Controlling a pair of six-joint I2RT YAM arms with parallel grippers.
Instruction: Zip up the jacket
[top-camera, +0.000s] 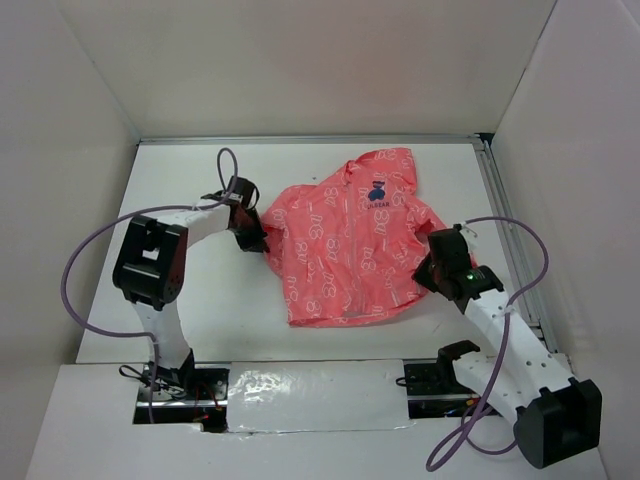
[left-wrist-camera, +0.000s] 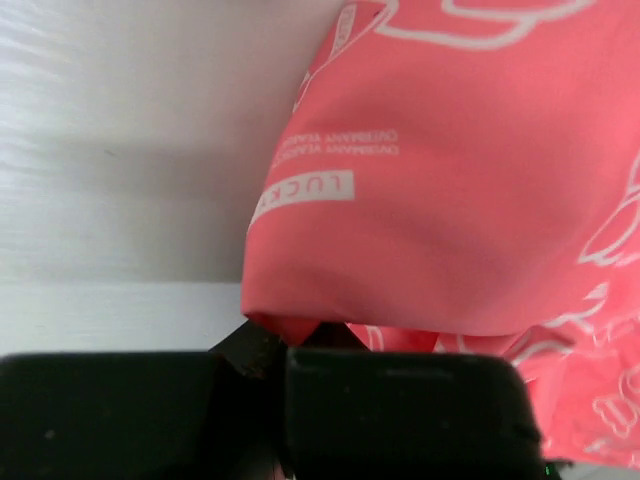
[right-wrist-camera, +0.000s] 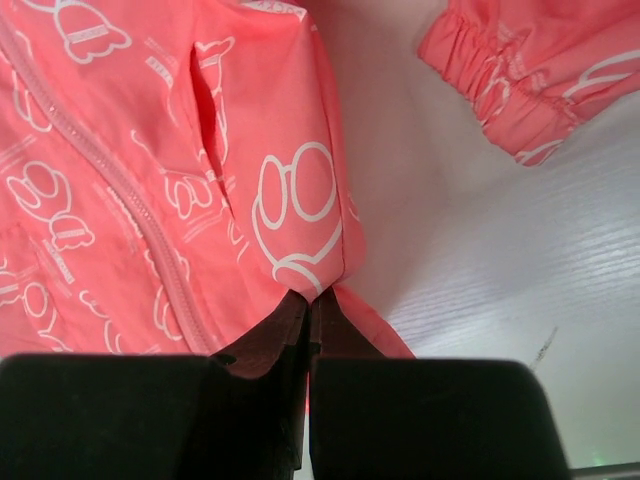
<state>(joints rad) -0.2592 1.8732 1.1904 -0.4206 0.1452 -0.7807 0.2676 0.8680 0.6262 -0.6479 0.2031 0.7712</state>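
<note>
Only overhead: jacket (top-camera: 345, 250) whole, dark-blue chest emblem (top-camera: 378, 190) visible.

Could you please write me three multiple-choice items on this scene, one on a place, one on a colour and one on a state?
1. Where is the small dark-blue emblem on the thin coral-pink hooded jacket?
A. on the hem nearest the arm bases
B. on a sleeve cuff
C. on the chest, towards the far end

2. What colour is the jacket's repeating print?
A. white
B. black
C. green

3. How do the right arm's jaws stand?
A. wide open in the air
B. shut on the jacket's fabric
C. shut on nothing

Answers:
1 C, the top view shows it near the collar.
2 A, every view shows white outlines.
3 B, the right wrist view shows pink fabric pinched between them.
</note>
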